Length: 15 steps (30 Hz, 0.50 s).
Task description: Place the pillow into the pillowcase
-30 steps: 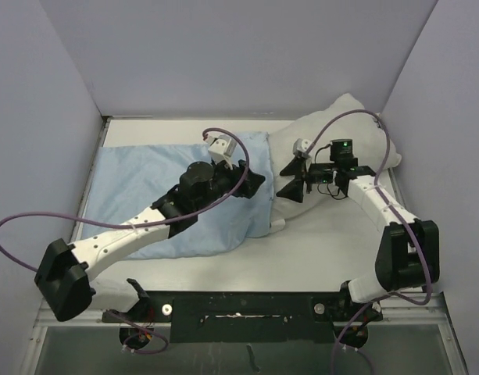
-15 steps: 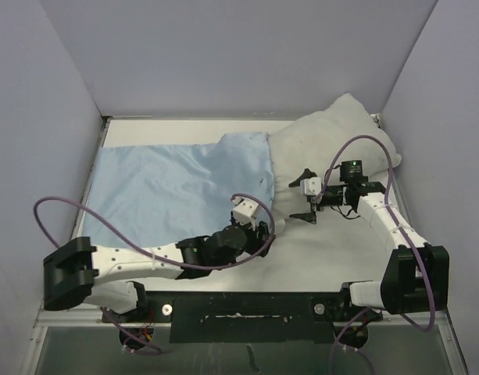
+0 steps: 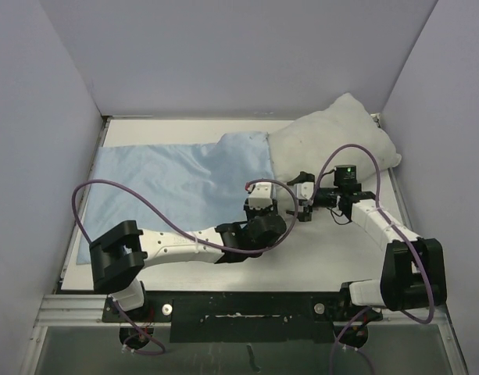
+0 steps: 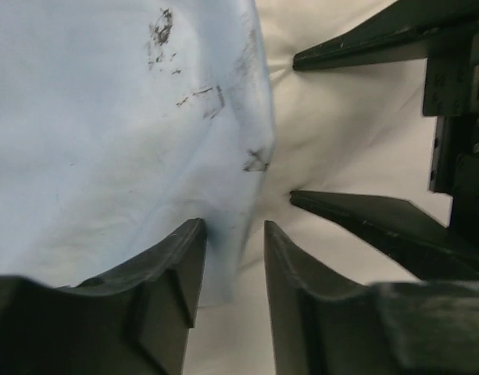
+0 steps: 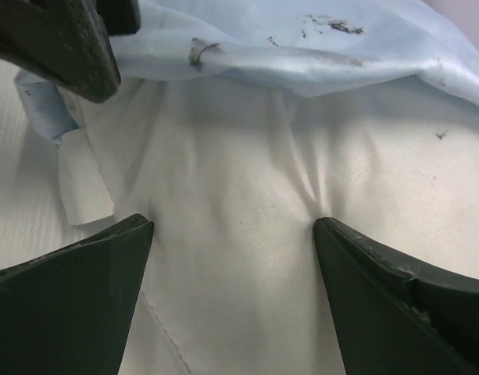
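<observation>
The light-blue pillowcase (image 3: 169, 187) lies flat on the left half of the table. Its right edge overlaps the off-white pillow (image 3: 333, 133), which sits at the back right. My left gripper (image 3: 269, 206) is at that edge. In the left wrist view its jaws (image 4: 233, 230) stand narrowly apart, with the pillowcase (image 4: 106, 141) hem between them and the pillow (image 4: 341, 141) to the right. My right gripper (image 3: 294, 197) faces it from the right. It is wide open (image 5: 231, 226), both fingertips (image 5: 333, 234) pressing into the pillow (image 5: 231, 156), below the pillowcase (image 5: 302, 47).
Grey-purple walls close in the table (image 3: 317, 258) on the left, back and right. A black rail (image 3: 239, 306) runs along the front edge. Purple cables (image 3: 106, 191) loop over both arms. The two grippers are only a few centimetres apart.
My left arm came down to the pillowcase's right edge, and its jaws narrowed. The right gripper came down onto the pillow and opened wider.
</observation>
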### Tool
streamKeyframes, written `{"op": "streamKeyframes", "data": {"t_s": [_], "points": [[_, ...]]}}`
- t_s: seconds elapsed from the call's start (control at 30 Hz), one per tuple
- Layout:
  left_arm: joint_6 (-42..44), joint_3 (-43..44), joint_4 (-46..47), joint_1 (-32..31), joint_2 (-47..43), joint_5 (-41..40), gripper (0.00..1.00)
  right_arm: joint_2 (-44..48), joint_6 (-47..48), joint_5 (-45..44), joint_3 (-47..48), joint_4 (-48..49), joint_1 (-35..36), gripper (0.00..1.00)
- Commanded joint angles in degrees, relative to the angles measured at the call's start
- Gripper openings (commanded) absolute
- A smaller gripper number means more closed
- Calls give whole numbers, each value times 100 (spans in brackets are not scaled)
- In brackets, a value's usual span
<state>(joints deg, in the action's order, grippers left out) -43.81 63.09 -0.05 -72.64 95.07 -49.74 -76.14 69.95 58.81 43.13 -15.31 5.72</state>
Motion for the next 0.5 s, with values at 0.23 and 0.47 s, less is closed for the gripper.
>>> {"op": "streamKeyframes", "data": {"t_s": [0.23,0.47], "points": [[695,-138,529,146,-424,1494,0,-613,-672,-139,169,727,109,33],[799,271,989,452,-614,3975,0,-373,-6982,744,50,4468,152,0]]}}
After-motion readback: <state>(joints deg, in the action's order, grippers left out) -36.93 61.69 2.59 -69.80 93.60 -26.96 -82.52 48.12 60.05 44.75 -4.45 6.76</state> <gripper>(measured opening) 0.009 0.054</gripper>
